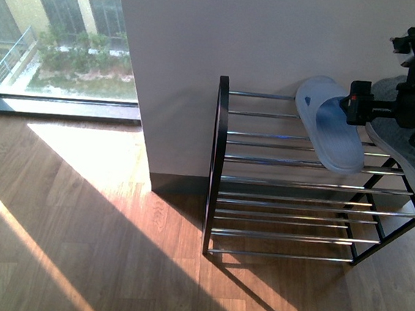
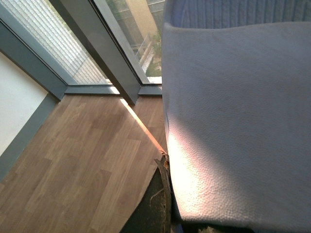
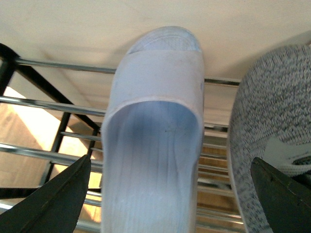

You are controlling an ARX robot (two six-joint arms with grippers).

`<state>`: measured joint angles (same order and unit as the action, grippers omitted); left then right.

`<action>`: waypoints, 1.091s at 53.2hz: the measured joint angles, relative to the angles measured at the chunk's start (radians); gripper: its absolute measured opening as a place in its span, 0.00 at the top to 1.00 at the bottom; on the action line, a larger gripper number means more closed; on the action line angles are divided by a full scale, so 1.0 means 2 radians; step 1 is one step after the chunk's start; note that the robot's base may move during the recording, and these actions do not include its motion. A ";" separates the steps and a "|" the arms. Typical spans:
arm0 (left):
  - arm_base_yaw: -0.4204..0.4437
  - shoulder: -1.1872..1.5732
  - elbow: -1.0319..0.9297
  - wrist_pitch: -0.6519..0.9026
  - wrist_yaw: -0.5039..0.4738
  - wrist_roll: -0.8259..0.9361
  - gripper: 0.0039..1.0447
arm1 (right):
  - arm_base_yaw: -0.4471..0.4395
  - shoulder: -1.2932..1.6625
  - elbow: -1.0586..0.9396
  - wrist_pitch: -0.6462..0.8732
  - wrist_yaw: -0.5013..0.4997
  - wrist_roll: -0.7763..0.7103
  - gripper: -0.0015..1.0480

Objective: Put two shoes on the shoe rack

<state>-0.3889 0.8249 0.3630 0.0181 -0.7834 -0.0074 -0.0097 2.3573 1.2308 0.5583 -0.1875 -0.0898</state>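
A pale blue slide (image 1: 330,127) lies on the top bars of the shoe rack (image 1: 216,164), toe toward the wall. My right gripper (image 1: 359,102) hovers over its heel end and stands open. In the right wrist view that slide (image 3: 155,145) sits between the spread black fingers (image 3: 63,199), untouched, over the chrome bars of the shoe rack (image 3: 48,104). A grey knit sneaker (image 1: 406,149) rests beside it on the rack, also seen as the grey knit sneaker (image 3: 265,121). The left gripper (image 2: 182,224) is shut on another pale blue slide (image 2: 233,121), which fills its view above the floor.
The white wall (image 1: 203,52) stands right behind the rack. A tall window (image 1: 58,31) is at the far left, with sunlit wooden floor (image 1: 83,224) in front. The left wrist view shows window frames (image 2: 92,53) and floorboards (image 2: 82,165).
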 joint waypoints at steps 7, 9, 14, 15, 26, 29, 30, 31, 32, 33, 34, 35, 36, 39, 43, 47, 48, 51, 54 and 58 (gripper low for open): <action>0.000 0.000 0.000 0.000 0.000 0.000 0.99 | -0.008 -0.065 -0.081 0.036 -0.051 0.039 0.09; 0.000 0.000 0.000 0.000 0.000 0.000 0.99 | -0.011 -0.082 -0.100 0.045 -0.063 0.048 0.09; 0.000 0.000 0.000 0.000 0.000 0.000 0.99 | -0.017 -0.111 -0.132 0.066 -0.088 0.062 0.09; 0.000 0.000 0.000 0.000 0.000 0.000 0.99 | -0.018 -0.115 -0.136 0.072 -0.090 0.064 0.09; 0.000 0.000 0.000 0.000 0.000 0.000 0.99 | -0.019 -0.101 -0.113 0.073 -0.086 0.079 0.09; 0.000 0.000 0.000 0.000 0.000 0.000 0.99 | -0.019 -0.093 -0.106 0.071 -0.090 0.084 0.09; 0.000 0.000 0.000 0.000 0.000 0.000 0.99 | -0.019 -0.091 -0.105 0.071 -0.090 0.085 0.09; 0.000 0.000 0.000 0.000 0.000 0.000 0.99 | -0.018 -0.088 -0.105 0.072 -0.090 0.087 0.09; 0.000 0.000 0.000 0.000 0.000 0.000 0.99 | -0.018 -0.087 -0.104 0.072 -0.090 0.087 0.09; 0.000 0.000 0.000 0.000 0.000 0.000 0.99 | -0.018 -0.085 -0.103 0.072 -0.089 0.087 0.09; 0.000 0.000 0.000 0.000 0.000 0.000 0.99 | -0.017 -0.082 -0.102 0.072 -0.089 0.088 0.09; 0.000 0.000 0.000 0.000 0.000 0.000 0.99 | -0.016 -0.081 -0.101 0.072 -0.087 0.088 0.09; 0.000 0.000 0.000 0.000 0.000 0.000 0.99 | -0.016 -0.079 -0.100 0.072 -0.086 0.088 0.09; 0.000 0.000 0.000 0.000 0.000 0.000 0.99 | -0.015 -0.070 -0.090 0.074 -0.078 0.088 0.09; 0.000 0.000 0.000 0.000 0.000 0.000 0.99 | -0.014 -0.057 -0.073 0.075 -0.067 0.089 0.09; 0.000 0.000 0.000 0.000 0.000 0.000 0.99 | -0.012 -0.047 -0.058 0.074 -0.060 0.093 0.09; 0.000 0.000 0.000 0.000 0.000 0.000 0.99 | -0.012 -0.045 -0.054 0.074 -0.059 0.093 0.09; 0.000 0.000 0.000 0.000 0.000 0.000 0.99 | -0.011 -0.040 -0.046 0.074 -0.058 0.095 0.09; 0.000 0.000 0.000 0.000 0.000 0.000 0.99 | -0.010 -0.033 -0.034 0.074 -0.056 0.095 0.09; 0.000 0.000 0.000 0.000 0.000 0.000 0.99 | -0.008 -0.021 -0.015 0.074 -0.052 0.096 0.09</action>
<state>-0.3889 0.8249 0.3630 0.0181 -0.7834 -0.0071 -0.0254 2.3154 1.2007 0.7063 -0.2924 0.1017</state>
